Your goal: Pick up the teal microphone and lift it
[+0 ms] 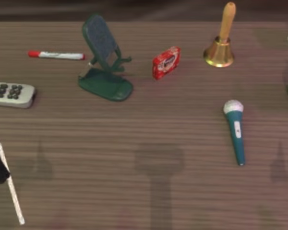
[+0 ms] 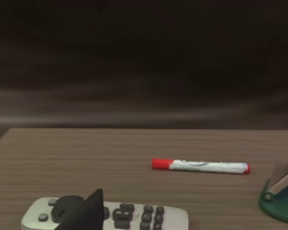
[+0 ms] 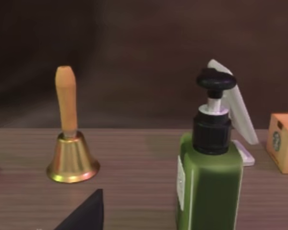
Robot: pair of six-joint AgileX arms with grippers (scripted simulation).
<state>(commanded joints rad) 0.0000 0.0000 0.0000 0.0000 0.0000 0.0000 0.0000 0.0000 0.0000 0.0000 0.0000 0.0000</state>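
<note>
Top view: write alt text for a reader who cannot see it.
A teal microphone lies untouched on the right of a wooden table, head toward the far edge. Behind it stands a brass bell; further left are a red box, green phone stand, red-capped marker and remote.

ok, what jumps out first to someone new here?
The dark green phone stand rises at the back left of the table, and the brass bell with its wooden handle stands at the back right. The teal microphone lies flat on the right side, nothing touching it.
</note>
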